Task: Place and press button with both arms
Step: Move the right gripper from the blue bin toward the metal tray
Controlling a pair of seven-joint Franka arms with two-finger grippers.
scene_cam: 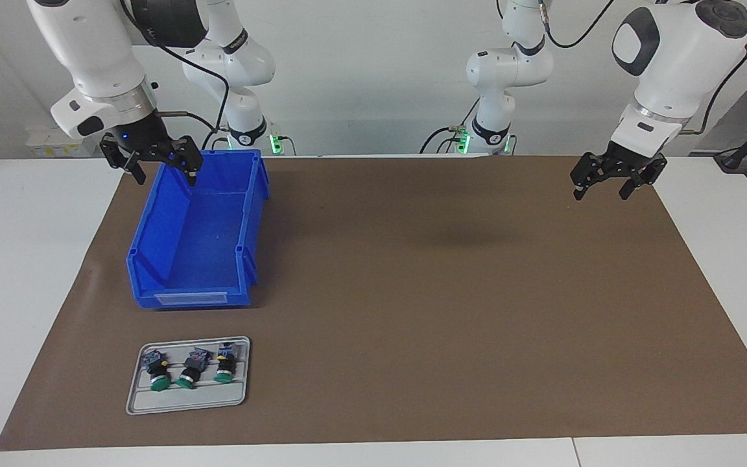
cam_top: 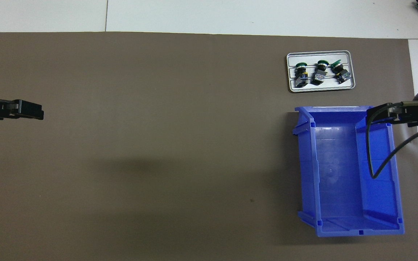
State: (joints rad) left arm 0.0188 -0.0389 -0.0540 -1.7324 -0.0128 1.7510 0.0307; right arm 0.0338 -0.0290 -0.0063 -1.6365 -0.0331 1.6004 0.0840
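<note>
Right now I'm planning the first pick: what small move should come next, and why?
Probably send the right hand, open and empty over the blue bin, toward the tray of three buttons at that arm's end. The left hand waits, open.

- The three buttons (scene_cam: 189,370) on the grey tray (scene_cam: 237,395), just beside the blue bin (scene_cam: 153,259), are too small to read the markings on their bodies.
- In the overhead view, both arms are cut off by the picture's edges: the left gripper (cam_top: 31,110) and the right gripper (cam_top: 385,114) show only in part.
- The right gripper covers a stretch of the bin's rim.
</note>
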